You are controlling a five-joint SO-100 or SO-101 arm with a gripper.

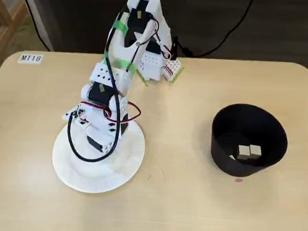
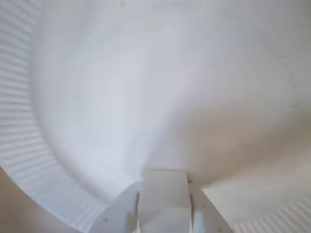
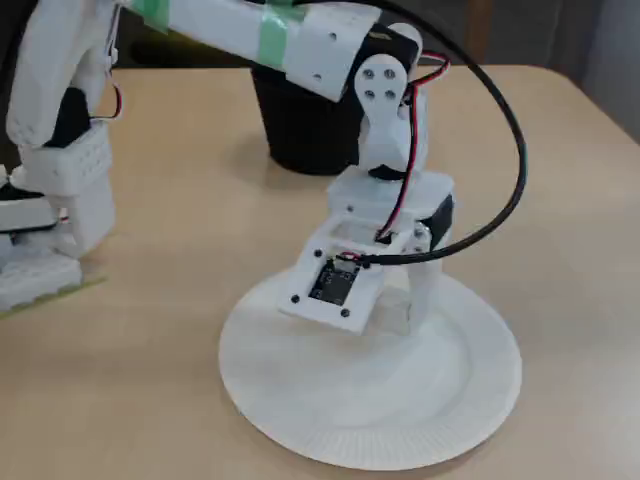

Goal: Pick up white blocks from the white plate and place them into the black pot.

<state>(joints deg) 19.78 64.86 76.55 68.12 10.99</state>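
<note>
- Wrist view: the white two-finger gripper (image 2: 164, 213) pinches one small off-white cube (image 2: 164, 199) low over the round white ribbed paper plate (image 2: 29, 145)
- No other cube shows on the plate
- In a fixed view, two cream cubes (image 1: 249, 151) already sit inside the matte black cylindrical pot (image 1: 220, 146), well apart from the plate on the pale wooden table (image 1: 190, 212)
- Risk, as I judge it: the grip looks shallow, so a fast lift or swing could drop the cube short of the pot

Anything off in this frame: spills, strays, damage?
Nothing stands out. Two white blocks sit inside the upright black pot, one block sits between the pincer fingers over the white plate, and no blocks lie on the table.
</note>
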